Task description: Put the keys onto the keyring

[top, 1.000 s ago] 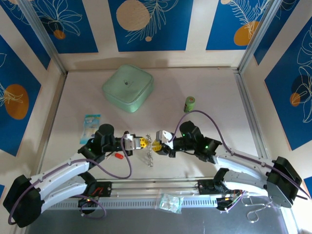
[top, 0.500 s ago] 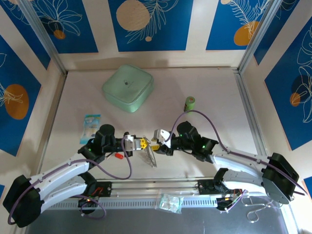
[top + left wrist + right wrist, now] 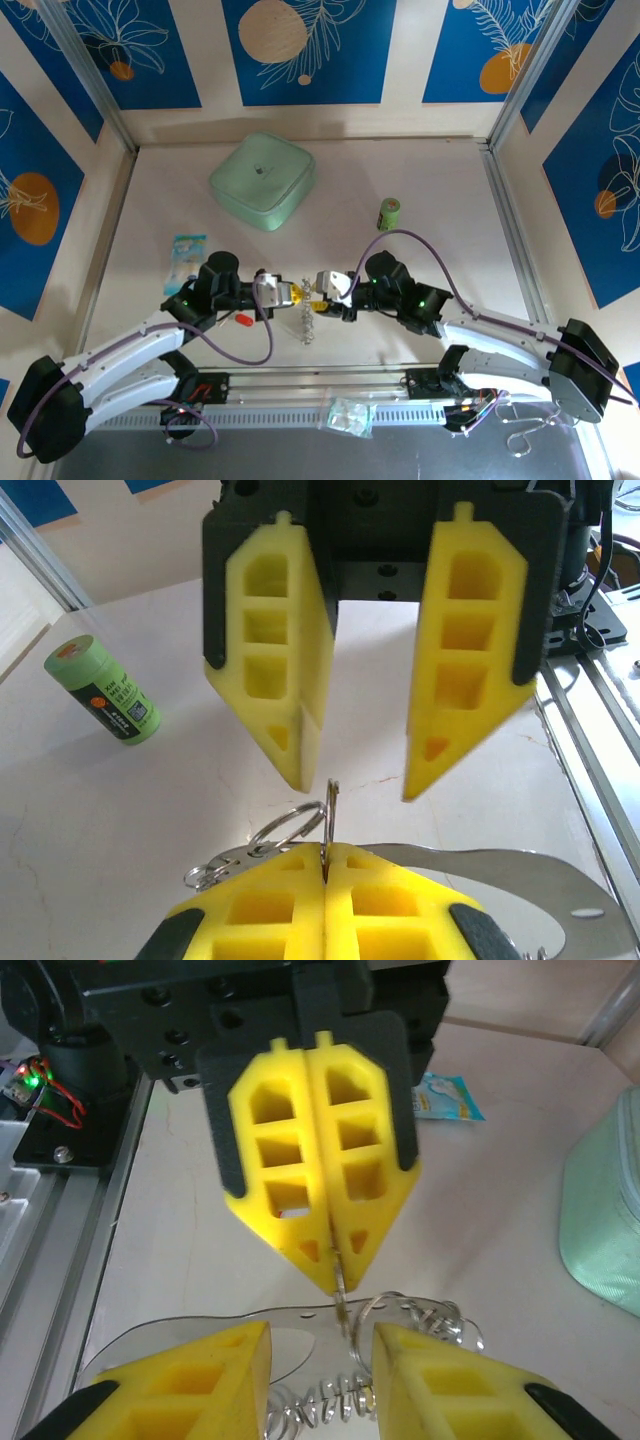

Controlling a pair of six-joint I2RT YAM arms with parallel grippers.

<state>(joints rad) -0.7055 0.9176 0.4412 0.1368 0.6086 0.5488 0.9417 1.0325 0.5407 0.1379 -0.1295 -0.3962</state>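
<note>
My left gripper (image 3: 325,848) is shut on the edge of one silver ring of the keyring (image 3: 270,832), a chain of small linked rings that hangs under it (image 3: 307,323). Facing it tip to tip, my right gripper (image 3: 320,1335) is open, with the pinched ring (image 3: 341,1282) standing in the gap between its fingers without touching them. In the top view the two grippers meet at mid-table, left (image 3: 290,293) and right (image 3: 322,291). A red-headed key (image 3: 241,320) lies on the table beside the left arm. A flat silver metal piece (image 3: 510,868) shows just below the jaws.
A pale green square case (image 3: 262,180) sits at the back left. A green cylinder (image 3: 389,212) stands back right, and a small blue packet (image 3: 187,250) lies on the left. A metal rail (image 3: 320,385) runs along the near edge.
The right gripper's jaws have opened wider around the ring. The hanging rings swung sideways and have settled straight down. The left gripper has kept its grip and place.
</note>
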